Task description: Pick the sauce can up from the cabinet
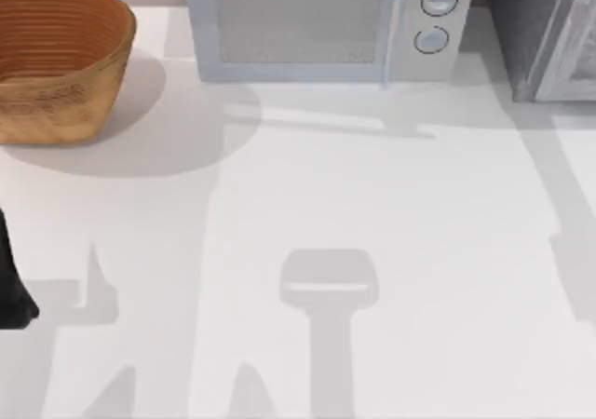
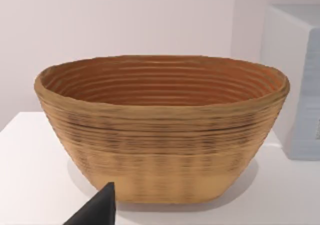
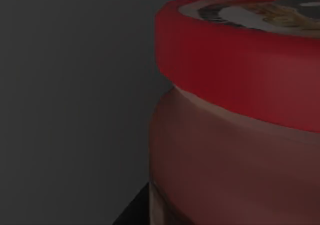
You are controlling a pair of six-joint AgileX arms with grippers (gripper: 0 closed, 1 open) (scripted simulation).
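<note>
White bench [image 1: 372, 251], with dark speckled cabinet [image 1: 535, 28] at far right, pale microwave [image 1: 326, 23] at far centre, woven basket [image 1: 56, 60] at far left. Sauce can [image 3: 240, 110] looming close before right wrist camera against dark grey surface. Left tool [image 2: 97, 210] parked near left edge, facing basket. State of either tool: cannot tell.

Basket [image 1: 58, 60] back left, microwave [image 1: 321, 26] mid-back, cabinet [image 1: 540, 33] apparently right.

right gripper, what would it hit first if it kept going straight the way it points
Most likely the sauce can: it looms directly ahead of the right wrist camera, in dim surroundings. How much gap remains is unclear.
</note>
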